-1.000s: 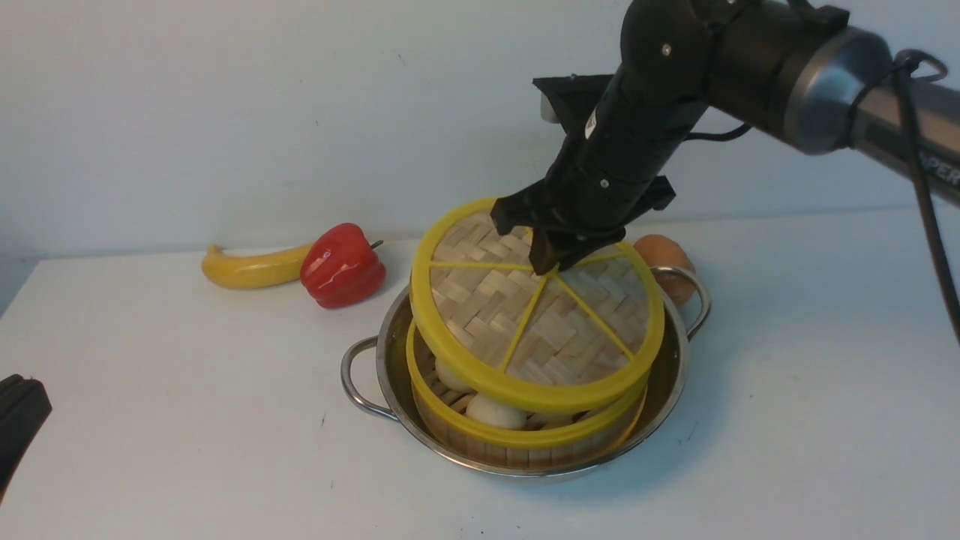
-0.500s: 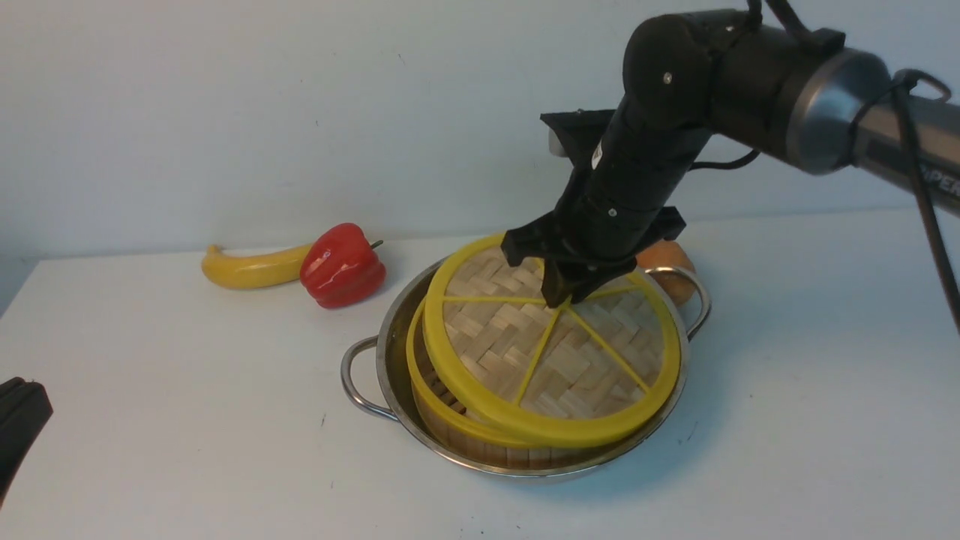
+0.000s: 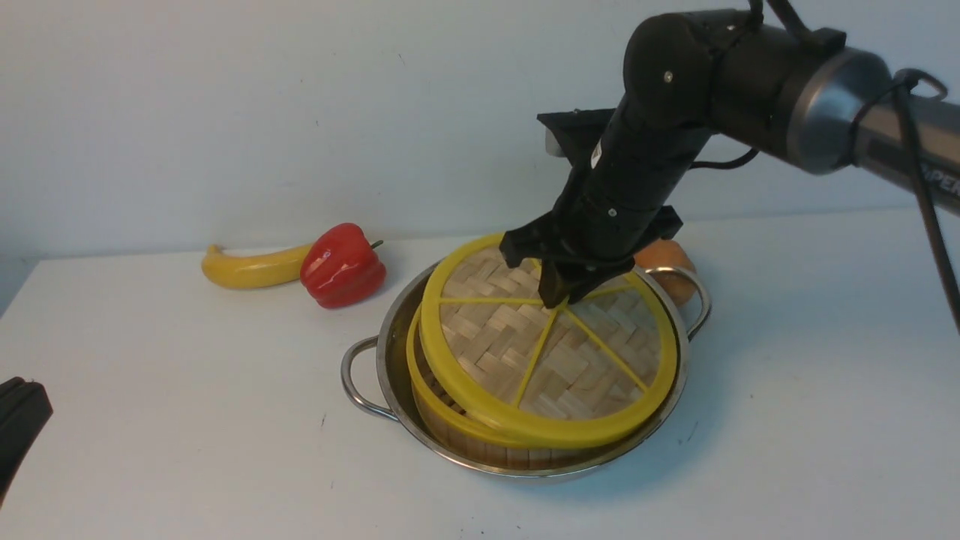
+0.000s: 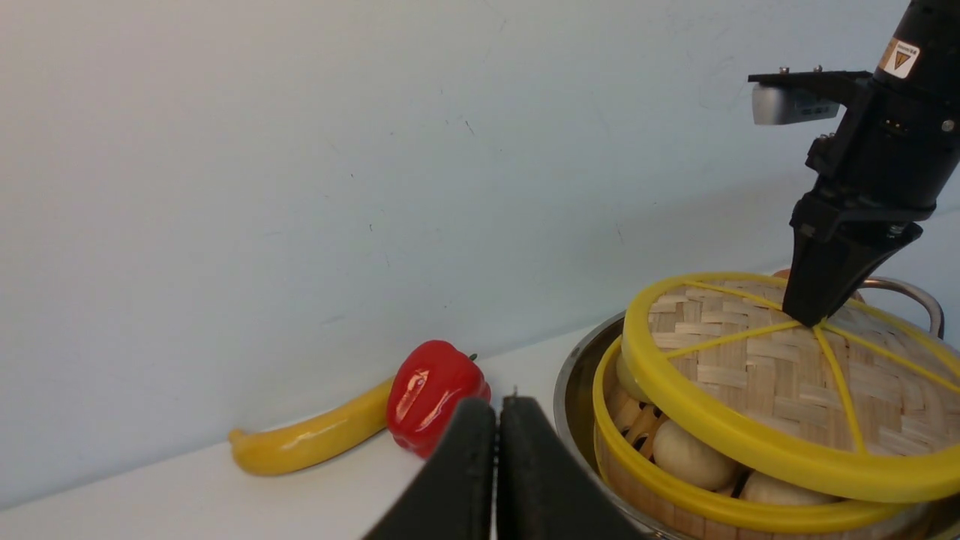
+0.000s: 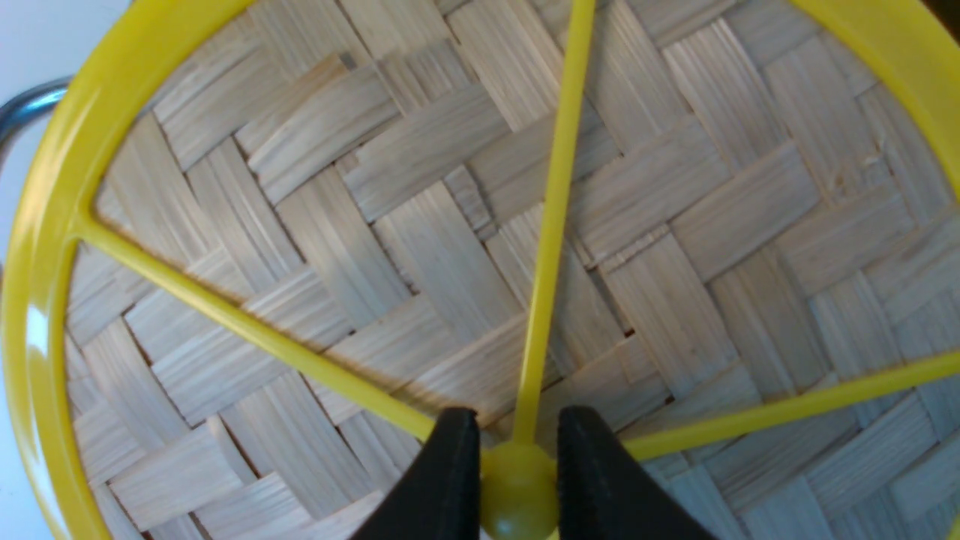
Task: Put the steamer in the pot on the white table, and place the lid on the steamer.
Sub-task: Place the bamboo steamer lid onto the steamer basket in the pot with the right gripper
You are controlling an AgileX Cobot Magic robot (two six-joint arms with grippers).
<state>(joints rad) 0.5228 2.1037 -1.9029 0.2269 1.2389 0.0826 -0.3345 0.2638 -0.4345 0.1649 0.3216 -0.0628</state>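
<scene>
The steel pot (image 3: 375,352) stands on the white table (image 3: 187,420). The bamboo steamer (image 3: 450,431) sits inside it, with buns showing in the left wrist view (image 4: 694,457). The woven lid (image 3: 547,360) rests tilted on the steamer, its left side raised, its front right edge down on the rim. My right gripper (image 3: 559,300) is shut on the lid's yellow centre knob (image 5: 519,487), one finger on each side. My left gripper (image 4: 496,427) is shut and empty, held up at the table's near left, apart from the pot.
A red bell pepper (image 3: 343,265) and a yellow banana (image 3: 251,268) lie behind the pot to the left. An orange-brown round thing (image 3: 664,255) sits behind the pot's right handle. A pale wall stands behind the table.
My right gripper has lowered the lid from above the steamer onto it and shifted it slightly right. In the last half second it has barely moved. The left arm is still.
</scene>
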